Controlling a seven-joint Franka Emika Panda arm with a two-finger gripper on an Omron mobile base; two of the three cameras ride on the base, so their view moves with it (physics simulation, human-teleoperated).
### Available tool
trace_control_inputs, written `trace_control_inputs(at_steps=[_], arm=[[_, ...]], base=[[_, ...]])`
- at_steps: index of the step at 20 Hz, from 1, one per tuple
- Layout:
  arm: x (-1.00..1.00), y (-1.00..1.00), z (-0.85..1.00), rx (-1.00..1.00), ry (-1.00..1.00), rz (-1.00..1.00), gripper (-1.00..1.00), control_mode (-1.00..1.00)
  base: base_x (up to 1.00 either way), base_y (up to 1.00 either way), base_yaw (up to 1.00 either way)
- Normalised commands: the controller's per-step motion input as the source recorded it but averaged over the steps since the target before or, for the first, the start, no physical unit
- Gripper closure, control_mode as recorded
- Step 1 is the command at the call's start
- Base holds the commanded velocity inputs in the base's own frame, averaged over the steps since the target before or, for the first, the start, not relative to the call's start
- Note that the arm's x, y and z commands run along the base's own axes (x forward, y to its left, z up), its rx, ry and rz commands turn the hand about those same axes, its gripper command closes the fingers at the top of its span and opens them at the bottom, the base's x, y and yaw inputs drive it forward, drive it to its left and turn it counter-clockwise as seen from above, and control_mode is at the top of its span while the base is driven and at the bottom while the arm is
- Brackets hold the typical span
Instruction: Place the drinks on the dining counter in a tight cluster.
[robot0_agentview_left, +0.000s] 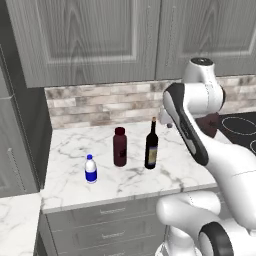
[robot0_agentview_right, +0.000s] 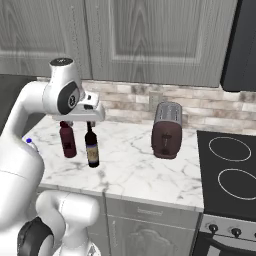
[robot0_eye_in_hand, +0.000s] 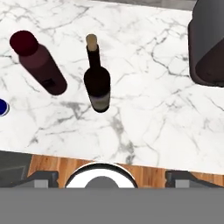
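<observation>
A kitchen: cabinets (robot0_agentview_right: 150, 35), marble worktop (robot0_agentview_right: 135, 170), stove (robot0_agentview_right: 232, 170), toaster (robot0_agentview_right: 167, 131)

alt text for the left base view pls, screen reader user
Three bottles stand apart on a marble worktop: small water bottle at left, squat maroon bottle in the middle, tall wine bottle at right. The white arm rises from lower right beside them.

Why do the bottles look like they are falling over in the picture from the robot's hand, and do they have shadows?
Hand view: the camera looks steeply down, so the wine bottle and maroon bottle splay outward; only faint shading beside them. Left base view: both stand upright beside the water bottle, with faint soft shadows on the marble worktop. Right base view: even, flat light, no glare.
</observation>
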Motion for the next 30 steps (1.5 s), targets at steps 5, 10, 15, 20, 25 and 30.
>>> trace_control_inputs(at_steps=[5, 10, 15, 20, 25, 30], arm=[[-0.1, -0.6, -0.54, 0.15, -0.14, 0.19, -1.0, -1.0], [0.2, -0.37, -0.5, 0.34, -0.22, 0.35, -1.0, -1.0], [0.48, -0.33, -0.24, 0.41, -0.19, 0.43, -1.0, -1.0], [0.59, -0.17, -0.03, 0.31, -0.09, 0.42, -1.0, -1.0], [0.29, -0.12, 0.01, 0.16, -0.08, 0.3, -1.0, -1.0], [0.0, 0.0, 0.0, 0.0, -0.05, 0.01, -1.0, -1.0]], base=[[0.0, 0.0, 0.0], [0.0, 0.0, 0.0], [0.0, 0.0, 0.0], [0.0, 0.0, 0.0], [0.0, 0.0, 0.0], [0.0, 0.0, 0.0]])
